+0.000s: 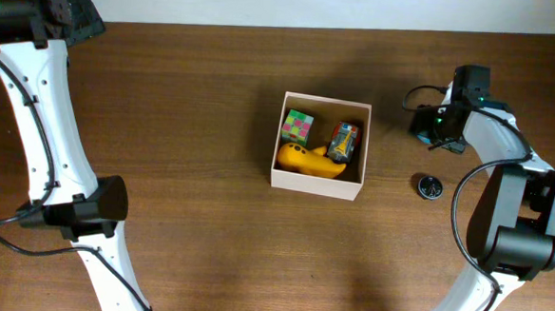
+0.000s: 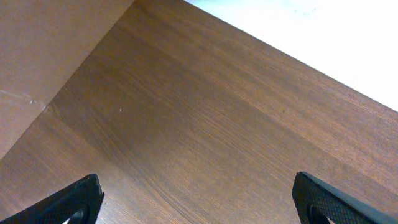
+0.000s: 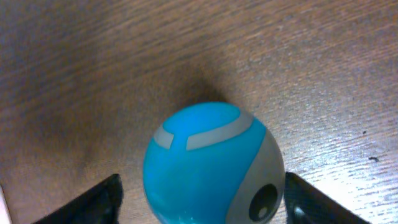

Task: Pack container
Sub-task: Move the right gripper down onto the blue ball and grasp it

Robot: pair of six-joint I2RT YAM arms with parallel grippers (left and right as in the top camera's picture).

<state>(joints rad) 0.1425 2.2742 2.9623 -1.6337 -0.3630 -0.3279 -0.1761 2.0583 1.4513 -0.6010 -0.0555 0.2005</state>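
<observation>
The container (image 1: 316, 184), a square white box with a tan inside, stands mid-table. It holds a green-and-pink cube (image 1: 297, 127), a yellow toy (image 1: 308, 161) and a small colourful toy (image 1: 343, 141). To its right, my right gripper (image 1: 440, 135) points down at the table. In the right wrist view a blue-and-grey ball (image 3: 205, 155) lies between the jaws of the right gripper (image 3: 202, 186). The right finger is at the ball's side and a small gap shows at the left finger. My left gripper (image 2: 196, 199) is wide open over bare wood, holding nothing.
A small dark round object (image 1: 430, 186) lies on the table just below the right gripper. The left arm (image 1: 42, 115) runs along the table's left side. The far table edge (image 2: 298, 50) shows in the left wrist view.
</observation>
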